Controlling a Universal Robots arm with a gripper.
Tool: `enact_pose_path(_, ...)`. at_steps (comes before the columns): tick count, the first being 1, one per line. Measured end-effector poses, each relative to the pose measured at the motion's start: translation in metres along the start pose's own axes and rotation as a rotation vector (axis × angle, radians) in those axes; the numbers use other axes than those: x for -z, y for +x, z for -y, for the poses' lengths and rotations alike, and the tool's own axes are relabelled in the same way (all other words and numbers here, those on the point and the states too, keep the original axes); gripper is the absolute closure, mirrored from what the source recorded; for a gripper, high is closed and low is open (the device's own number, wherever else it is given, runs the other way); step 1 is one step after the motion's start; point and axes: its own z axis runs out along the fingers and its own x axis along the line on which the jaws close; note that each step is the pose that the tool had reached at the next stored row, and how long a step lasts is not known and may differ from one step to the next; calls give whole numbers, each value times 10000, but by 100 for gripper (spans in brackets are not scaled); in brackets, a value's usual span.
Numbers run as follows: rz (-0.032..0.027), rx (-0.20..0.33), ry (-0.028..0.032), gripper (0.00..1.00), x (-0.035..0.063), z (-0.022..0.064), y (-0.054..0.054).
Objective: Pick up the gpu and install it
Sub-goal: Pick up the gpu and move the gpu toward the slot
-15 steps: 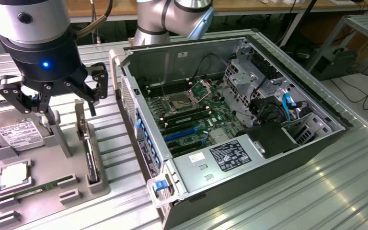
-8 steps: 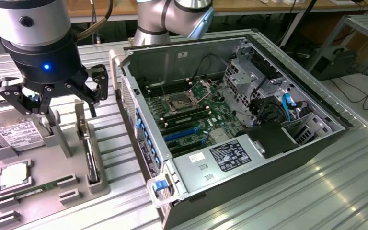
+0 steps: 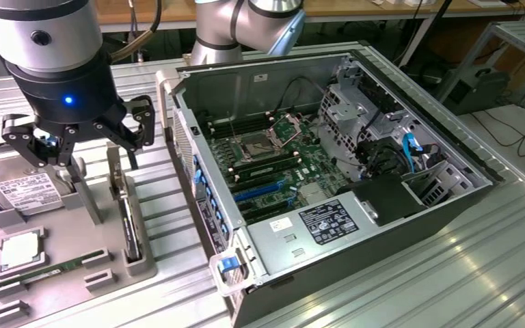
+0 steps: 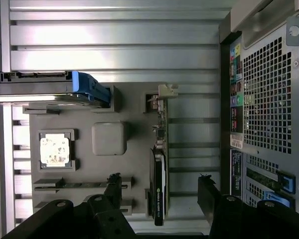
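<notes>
**Desk:** The gpu (image 4: 159,154), a flat green circuit card with a black round fan and a silver end bracket: is it in hand?

**Photographer:** No. The black gripper (image 4: 160,193) hangs above it, jaws spread wide and gripping nothing, one finger either side of the card and clear of it. The card stands on edge in a slot of the grey moulded tray (image 3: 66,236), near a silver hard drive (image 3: 24,190). The open dark computer case (image 3: 244,89) sits beside the tray on the ribbed aluminium table (image 3: 481,273).

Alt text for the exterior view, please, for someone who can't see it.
The arm's open gripper hangs above a gray parts tray, where the gpu stands on edge in its slot. On the exterior view's right, an open computer case lies with its motherboard exposed.
</notes>
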Motion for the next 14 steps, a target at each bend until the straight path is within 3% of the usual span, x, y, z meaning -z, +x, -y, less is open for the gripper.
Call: enact_pose_path(14,-1,6,0,28,-73,6,1)
